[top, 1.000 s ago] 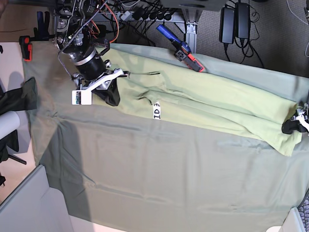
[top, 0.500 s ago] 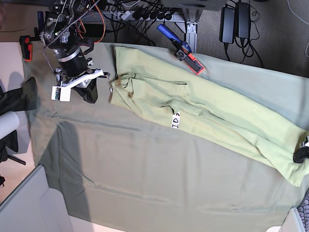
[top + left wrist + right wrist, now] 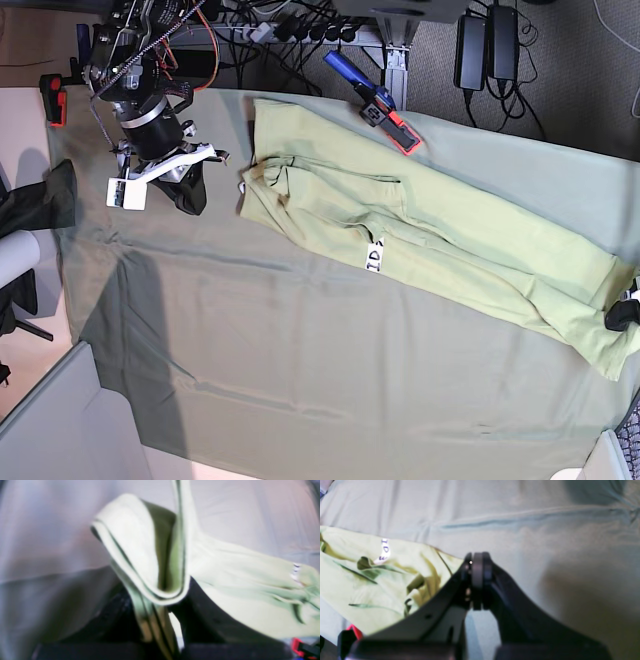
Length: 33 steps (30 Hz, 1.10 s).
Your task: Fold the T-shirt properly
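The T-shirt (image 3: 430, 240) lies stretched in a long band across the counter (image 3: 300, 380). The left jaws pinch its far end tight. The right jaws are shut, holding nothing

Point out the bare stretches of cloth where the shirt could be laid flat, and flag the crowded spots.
The widest bare stretch is the table cloth in front of the T-shirt, reaching to its near edge. A narrower strip lies between the right gripper and the shirt's collar end. It is crowded along the far edge, by the blue-and-red tool, and at the corner where the left gripper pinches the hem.
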Each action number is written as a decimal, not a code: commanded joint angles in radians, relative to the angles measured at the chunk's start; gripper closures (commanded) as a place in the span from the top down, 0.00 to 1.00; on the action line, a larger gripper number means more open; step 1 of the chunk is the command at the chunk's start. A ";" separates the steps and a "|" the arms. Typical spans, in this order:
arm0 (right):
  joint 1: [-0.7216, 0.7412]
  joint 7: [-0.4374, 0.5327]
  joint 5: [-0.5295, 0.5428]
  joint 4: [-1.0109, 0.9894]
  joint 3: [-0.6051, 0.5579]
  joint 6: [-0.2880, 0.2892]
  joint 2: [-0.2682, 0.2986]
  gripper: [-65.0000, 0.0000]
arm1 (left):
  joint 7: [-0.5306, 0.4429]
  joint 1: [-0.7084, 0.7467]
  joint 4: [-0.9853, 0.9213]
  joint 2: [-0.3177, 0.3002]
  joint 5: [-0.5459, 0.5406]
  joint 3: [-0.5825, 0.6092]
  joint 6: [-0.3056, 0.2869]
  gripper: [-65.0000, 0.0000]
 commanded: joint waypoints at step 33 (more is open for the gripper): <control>0.005 0.001 0.016 0.019 0.006 0.019 0.008 0.00 | -0.086 0.143 0.350 0.168 0.113 0.406 -0.010 0.51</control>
